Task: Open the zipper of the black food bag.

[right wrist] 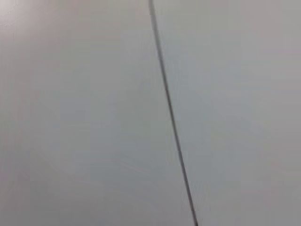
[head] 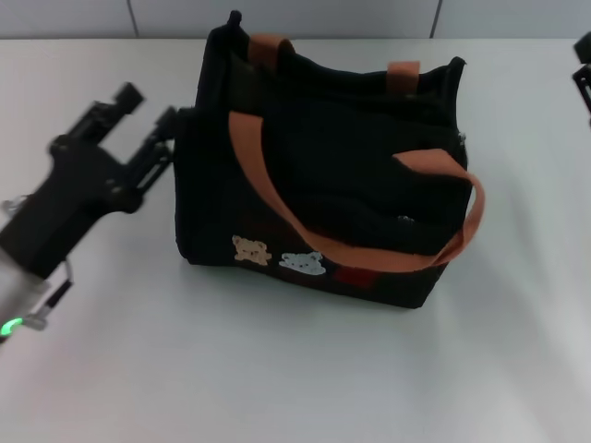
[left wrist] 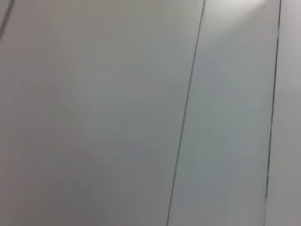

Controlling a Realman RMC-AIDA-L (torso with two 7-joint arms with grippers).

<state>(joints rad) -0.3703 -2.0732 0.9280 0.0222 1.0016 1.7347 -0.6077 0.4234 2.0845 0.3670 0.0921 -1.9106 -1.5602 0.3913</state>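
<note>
Nearest you, the bag [head: 323, 185] sits mid-table [head: 277, 369], bear patches [head: 277, 257] facing you, orange handle [head: 369, 249] drooped over its front. The left gripper [head: 152, 115] is spread apart beside its left end. Far right, the right gripper [head: 583, 74] barely shows; can't tell its jaws. Wrist views show only pale panels [left wrist: 94, 117].

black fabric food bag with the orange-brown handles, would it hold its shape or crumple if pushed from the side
The black fabric food bag probably gives: its top sags inward. The orange-brown webbing handle lies limp, so likely floppy. On the smooth white table it may slide. The left gripper sits beside it.
</note>
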